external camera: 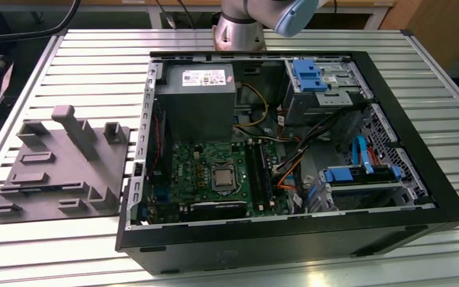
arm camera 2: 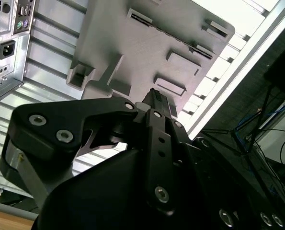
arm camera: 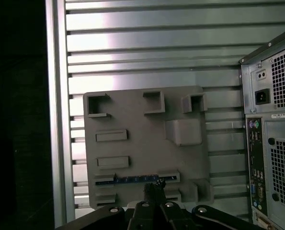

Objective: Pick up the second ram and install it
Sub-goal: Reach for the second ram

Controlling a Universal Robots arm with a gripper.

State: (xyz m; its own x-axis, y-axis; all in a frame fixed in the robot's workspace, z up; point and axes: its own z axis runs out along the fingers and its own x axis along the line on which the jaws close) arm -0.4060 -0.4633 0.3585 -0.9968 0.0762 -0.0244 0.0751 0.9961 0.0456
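Black gripper (arm camera: 154,188) fingers are pressed together with nothing between them. In the second wrist view the gripper (arm camera 2: 156,97) shows the same state, with both linkages folded inward to one narrow tip.

Second ram (arm camera: 132,179) location: seated on edge in a long slot of the tray (arm camera: 132,120), showing as a thin blue-green strip. In the first wrist view the fingertips overlap the slot near the strip's middle. They do not touch the ram.

Tray layout in the first wrist view:
- three open-sided pockets along the edge farthest from the ram;
- one raised block just beside the pockets;
- several shallow rectangular slots between the pockets and the ram.

The tray lies flat on the slatted metal table (arm camera: 156,38).

Just beside the tray stands the case (arm camera: 271,143), its rear panel facing the first wrist camera — power inlet, ports and perforated grilles are visible.

In the exterior view the tray (external camera: 54,179) sits at the exterior view's left, and the case (external camera: 293,239) lies on its side at the exterior view's right with the side panel off. Inside the case:
- motherboard (external camera: 205,167), near the tray side;
- grey power supply (external camera: 198,95), beyond the motherboard;
- blue drive brackets and orange cables, toward the exterior view's right.

Behind the case, the arm (external camera: 238,27) base stands at the far table edge.
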